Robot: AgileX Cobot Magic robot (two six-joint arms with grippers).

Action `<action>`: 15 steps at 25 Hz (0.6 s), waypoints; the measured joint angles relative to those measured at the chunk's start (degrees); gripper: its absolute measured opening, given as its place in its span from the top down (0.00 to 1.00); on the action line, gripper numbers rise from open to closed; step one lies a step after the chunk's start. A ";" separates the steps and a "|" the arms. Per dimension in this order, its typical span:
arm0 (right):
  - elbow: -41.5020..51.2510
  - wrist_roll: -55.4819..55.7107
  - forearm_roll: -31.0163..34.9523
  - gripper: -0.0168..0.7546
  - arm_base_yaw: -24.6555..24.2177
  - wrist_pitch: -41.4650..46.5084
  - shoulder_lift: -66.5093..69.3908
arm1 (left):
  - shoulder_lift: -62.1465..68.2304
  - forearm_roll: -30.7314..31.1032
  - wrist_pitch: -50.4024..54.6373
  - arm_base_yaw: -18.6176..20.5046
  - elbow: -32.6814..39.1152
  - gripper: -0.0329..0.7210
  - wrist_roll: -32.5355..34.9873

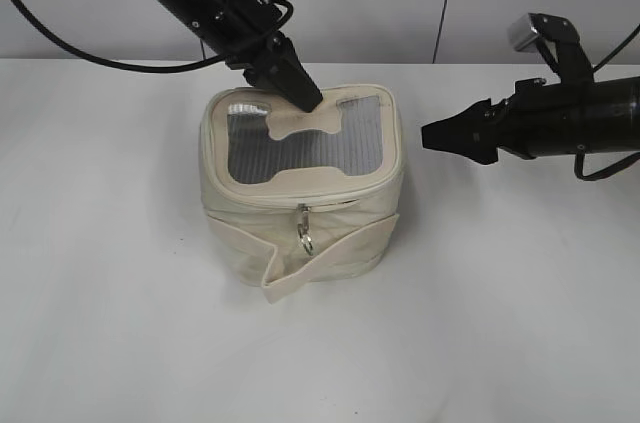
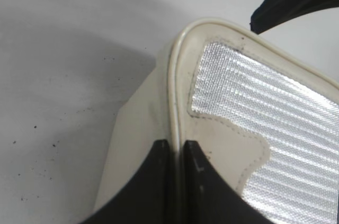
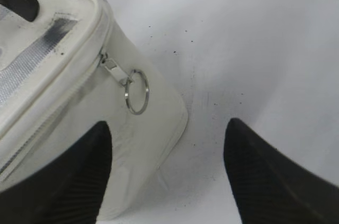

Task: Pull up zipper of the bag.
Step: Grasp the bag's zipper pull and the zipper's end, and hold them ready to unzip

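A: Where does the zipper (image 1: 300, 201) lie?

B: It runs round the rim of the top panel of the bag (image 1: 300, 188), which stands mid-worktop, nearer the far edge than the near one. One silver ring pull (image 1: 306, 238) hangs down the face turned to the near edge. The right wrist view shows a ring pull (image 3: 136, 92) too, dangling from its slider at a bag corner; I cannot tell if it is the same one.

A: Which arm is nearer a pull?

B: By my reading, the right gripper (image 1: 432, 132). It hovers off the bag's right side, toward the right edge, fingers spread and empty, the ring ahead between them. The track's long axis there follows the rim horizontally.

A: And the left?

B: The left gripper (image 1: 305, 93) presses on the top panel near the middle of its far rim, fingers (image 2: 159, 181) nearly together; whether they pinch the rim I cannot tell
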 joint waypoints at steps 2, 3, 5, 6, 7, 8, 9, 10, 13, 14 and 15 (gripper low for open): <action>0.00 -1.99 1.30 0.30 0.00 0.73 1.07 | 0.00 0.00 0.00 0.00 -0.06 0.90 0.00; 0.00 -2.44 1.56 0.30 0.00 1.26 1.63 | 0.00 0.07 0.00 0.00 -0.06 0.90 0.00; 0.00 -3.36 2.11 0.30 0.11 1.57 2.43 | 0.00 0.07 0.00 0.00 -0.06 0.90 0.00; 0.07 -4.02 2.59 0.30 0.26 1.56 2.78 | 0.00 0.07 0.05 0.00 -0.06 0.90 0.00; 0.07 -4.69 3.04 0.30 0.45 1.63 3.04 | 0.00 0.07 0.05 0.00 -0.10 0.90 0.00; 0.07 -5.57 3.67 0.30 0.82 1.63 3.17 | 0.00 0.07 0.05 0.00 -0.10 0.90 -0.05; 0.07 -6.50 4.15 0.30 1.32 1.68 3.36 | 0.00 0.09 0.05 0.00 -0.10 0.90 -0.11; 0.07 -7.27 4.58 0.30 1.84 1.73 3.56 | 0.00 0.09 -0.02 0.00 -0.10 0.90 -0.28; 0.07 -8.33 6.24 0.30 4.21 1.03 4.20 | 0.00 0.14 -0.06 0.00 -0.10 0.90 -0.46; 0.07 -8.72 7.11 0.30 4.76 0.59 4.58 | 0.00 0.14 -0.06 0.00 -0.10 0.90 -0.46; 0.01 -9.34 7.57 0.30 5.21 0.13 5.02 | 0.00 0.21 -0.06 0.00 -0.10 0.90 -0.51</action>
